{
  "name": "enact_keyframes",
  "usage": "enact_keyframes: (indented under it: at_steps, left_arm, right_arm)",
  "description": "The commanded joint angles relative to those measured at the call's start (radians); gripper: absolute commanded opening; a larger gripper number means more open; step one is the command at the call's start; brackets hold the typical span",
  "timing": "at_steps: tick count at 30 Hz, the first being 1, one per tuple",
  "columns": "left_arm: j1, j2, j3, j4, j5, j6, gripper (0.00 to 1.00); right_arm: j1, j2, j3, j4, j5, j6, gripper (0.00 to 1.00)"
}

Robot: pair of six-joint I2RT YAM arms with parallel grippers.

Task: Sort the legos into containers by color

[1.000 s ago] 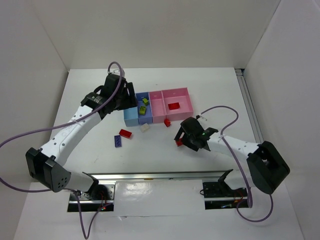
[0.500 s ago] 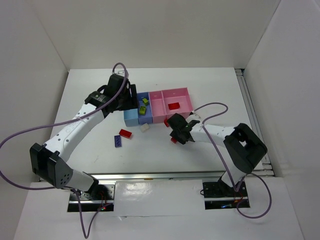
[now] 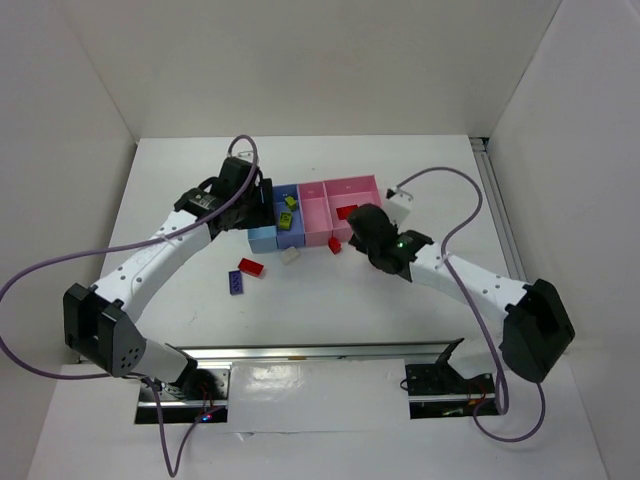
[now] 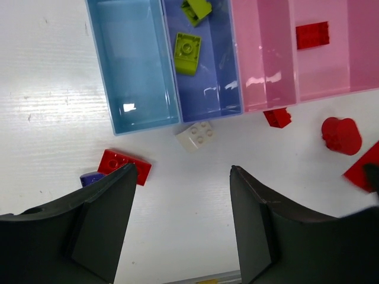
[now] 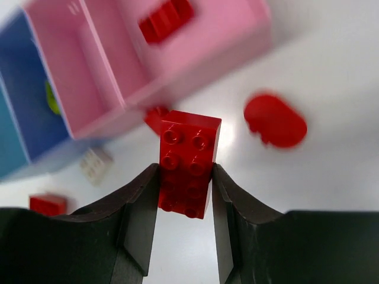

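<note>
The containers stand in a joined row: light blue bin [image 4: 139,65], periwinkle bin [image 4: 204,83], narrow pink bin [image 4: 260,59] and wider pink bin [image 4: 343,65]. Two lime green legos [image 4: 188,53] lie in the periwinkle bin, and a red lego [image 4: 312,34] in the wider pink one. My right gripper [image 5: 185,168] is shut on a red brick [image 5: 188,160], held above the table just in front of the pink bins [image 3: 368,181]. My left gripper [image 4: 183,171] hangs open and empty above the table near the light blue bin.
Loose on the table in front of the bins lie a white brick [image 4: 196,136], a flat red brick [image 4: 124,165], a purple-blue brick [image 4: 92,177], a small red brick [image 4: 277,117] and a rounded red piece [image 4: 341,135]. White walls enclose the table.
My right gripper has shut on the red brick, lifted it off the table and carried it back toward the pink bins. The left arm has barely moved.
</note>
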Motion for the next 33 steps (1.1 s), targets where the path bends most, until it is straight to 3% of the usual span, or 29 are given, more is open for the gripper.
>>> enact_keyframes:
  at_steps: [1, 8, 11, 12, 13, 16, 24, 33]
  left_arm:
    - [0.000, 0.003, -0.053, 0.009, -0.001, -0.026, 0.74]
    - [0.009, -0.046, -0.200, 0.009, 0.022, -0.127, 0.76]
    - [0.018, -0.089, -0.268, -0.020, -0.031, -0.245, 0.76]
    - [0.018, -0.099, -0.288, -0.034, -0.048, -0.273, 0.76]
    - [0.018, -0.112, -0.312, -0.043, -0.058, -0.299, 0.76]
    - [0.018, -0.121, -0.377, -0.086, -0.114, -0.377, 0.77]
    - [0.027, -0.014, -0.457, -0.078, -0.177, -0.446, 0.80]
    - [0.075, 0.054, -0.547, 0.083, -0.177, -0.413, 0.79]
  right_arm:
    - [-0.091, 0.077, 0.137, 0.129, 0.052, -0.246, 0.28]
    - [-0.232, 0.361, 0.425, 0.224, -0.049, -0.413, 0.33]
    - [-0.265, 0.453, 0.487, 0.235, -0.111, -0.432, 0.46]
    - [-0.277, 0.473, 0.530, 0.222, -0.125, -0.443, 0.53]
    - [-0.277, 0.498, 0.553, 0.188, -0.125, -0.443, 0.70]
    - [-0.268, 0.478, 0.555, 0.198, -0.134, -0.443, 0.84]
    - [-0.268, 0.346, 0.443, 0.232, -0.134, -0.443, 0.84]
    - [-0.286, 0.288, 0.384, 0.241, -0.125, -0.443, 0.82]
